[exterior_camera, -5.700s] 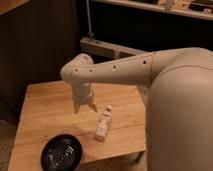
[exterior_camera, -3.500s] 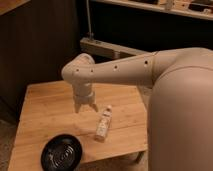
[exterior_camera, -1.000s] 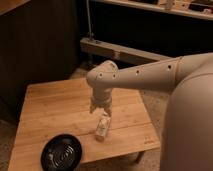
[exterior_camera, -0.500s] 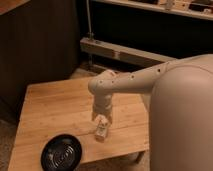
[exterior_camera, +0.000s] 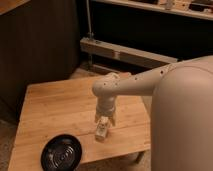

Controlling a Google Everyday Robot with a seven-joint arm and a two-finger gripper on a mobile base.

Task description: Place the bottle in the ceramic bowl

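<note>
Item one: ceramic bowl [exterior_camera: 61, 152], round, shallow, glossy black, faint concentric ridges showing across its whole interior; it stood at the front-left corner of the table, nothing resting in it. Item two: bottle [exterior_camera: 102, 131], small, slim, cream-white, lying on its side on the wood near the front edge, right of the bowl and well apart from it, outside the bowl. Item three: gripper [exterior_camera: 104, 120], pointed downward directly over the bottle's far end, its two fingers spread apart and hanging above that end; contact with the bottle could not be made out. The pale arm [exterior_camera: 132, 84] reached in from the large rounded robot body [exterior_camera: 187, 120] at right. Surface: light wooden table [exterior_camera: 52, 102] with visible plank grain. Room: dark panelled wall [exterior_camera: 40, 40] behind, a grey horizontal rail [exterior_camera: 125, 52] with an upright pole [exterior_camera: 88, 20], and speckled floor [exterior_camera: 5, 145] at left. Change noted: several seconds earlier the gripper had hung left of the bottle and higher; it had since moved across and descended over it, while bottle and bowl kept their positions.
</note>
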